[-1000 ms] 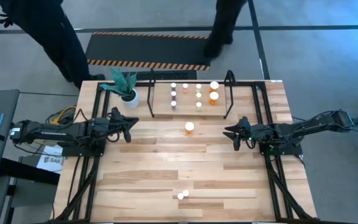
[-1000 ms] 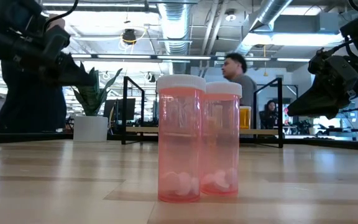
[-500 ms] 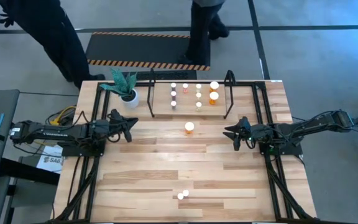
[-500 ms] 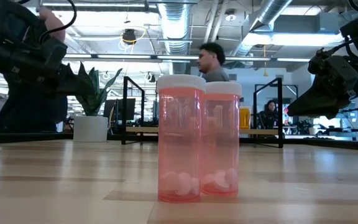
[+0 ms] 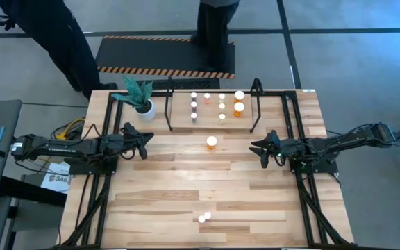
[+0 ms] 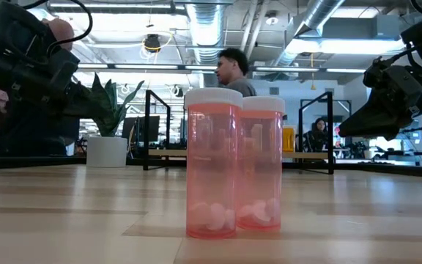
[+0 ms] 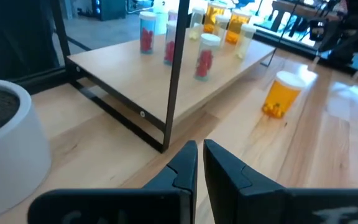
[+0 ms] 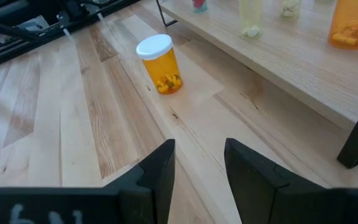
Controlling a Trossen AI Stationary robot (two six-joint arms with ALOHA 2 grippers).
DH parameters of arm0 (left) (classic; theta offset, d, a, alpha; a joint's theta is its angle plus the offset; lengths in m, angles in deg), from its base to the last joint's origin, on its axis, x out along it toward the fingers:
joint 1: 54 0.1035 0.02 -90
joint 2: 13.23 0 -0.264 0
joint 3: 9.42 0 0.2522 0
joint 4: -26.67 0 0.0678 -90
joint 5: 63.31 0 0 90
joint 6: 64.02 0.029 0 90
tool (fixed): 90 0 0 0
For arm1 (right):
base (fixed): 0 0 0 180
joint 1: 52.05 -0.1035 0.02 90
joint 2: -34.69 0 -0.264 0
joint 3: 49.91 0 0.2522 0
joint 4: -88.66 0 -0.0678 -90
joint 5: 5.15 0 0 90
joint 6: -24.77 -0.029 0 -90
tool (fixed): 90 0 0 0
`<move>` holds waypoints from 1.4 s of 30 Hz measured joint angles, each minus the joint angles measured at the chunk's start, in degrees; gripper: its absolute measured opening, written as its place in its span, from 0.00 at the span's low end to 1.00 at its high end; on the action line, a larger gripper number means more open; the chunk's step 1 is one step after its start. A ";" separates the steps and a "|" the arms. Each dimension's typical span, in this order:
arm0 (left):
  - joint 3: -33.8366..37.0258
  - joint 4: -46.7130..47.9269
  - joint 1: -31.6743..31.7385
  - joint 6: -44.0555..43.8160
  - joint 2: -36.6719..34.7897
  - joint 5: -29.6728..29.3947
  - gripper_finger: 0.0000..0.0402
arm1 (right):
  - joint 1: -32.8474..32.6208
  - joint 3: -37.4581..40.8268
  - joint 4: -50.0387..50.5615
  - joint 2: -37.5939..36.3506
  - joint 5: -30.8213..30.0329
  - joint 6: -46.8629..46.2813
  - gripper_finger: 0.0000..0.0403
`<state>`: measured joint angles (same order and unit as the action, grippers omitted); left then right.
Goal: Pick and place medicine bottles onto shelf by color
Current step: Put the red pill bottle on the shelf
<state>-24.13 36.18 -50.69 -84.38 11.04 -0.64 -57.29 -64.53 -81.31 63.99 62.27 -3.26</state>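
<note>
Overhead camera looks straight down on the whole pale wooden bench (image 5: 207,187). Low camera sits at benchtop level, very near two pink bottles. Both wrist cameras share the lone orange white-capped bottle (image 7: 281,94).

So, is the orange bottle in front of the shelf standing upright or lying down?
Upright. The orange bottle stands on its base with its white cap on top, on the table before the shelf.
</note>
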 joint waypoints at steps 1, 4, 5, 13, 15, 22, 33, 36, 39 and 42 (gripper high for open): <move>0.00 0.47 0.00 0.28 0.00 -0.01 0.03 | 0.00 0.00 -0.01 -0.01 0.00 0.01 0.40; 0.00 0.79 0.00 0.46 0.00 -0.01 0.03 | 0.01 0.00 -0.01 -0.02 0.00 0.00 0.40; 0.00 0.79 0.00 0.33 0.06 -0.01 0.03 | 0.02 0.00 0.01 -0.02 0.02 0.01 0.40; -0.02 0.83 0.00 0.13 0.09 -0.01 0.03 | 0.00 0.00 0.01 -0.02 -0.01 0.01 0.40; -0.02 0.85 0.00 0.15 0.09 -0.01 0.03 | 0.02 0.00 0.00 0.00 0.00 0.00 0.40; -0.02 0.87 0.00 0.17 0.09 -0.01 0.03 | 0.01 0.00 -0.02 -0.02 0.02 0.00 0.40; -0.02 0.90 0.00 -0.14 0.09 -0.03 0.03 | 1.06 0.14 -8.66 -0.02 -1.80 -1.74 0.40; -0.02 0.92 -0.01 -0.18 0.09 -0.03 0.03 | 2.08 0.11 -13.95 -0.02 -1.84 -3.23 0.40; -0.02 0.92 0.00 -0.18 0.10 -0.02 0.03 | 2.51 0.09 -15.78 -0.02 -1.84 -3.45 0.40; -0.02 0.92 -0.02 -0.20 0.09 -0.03 0.03 | 2.79 0.09 -15.76 0.00 -1.82 -3.55 0.40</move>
<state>-24.16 37.10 -50.71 -84.58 11.13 -0.67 -54.50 -64.45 -97.07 63.99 60.45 -6.81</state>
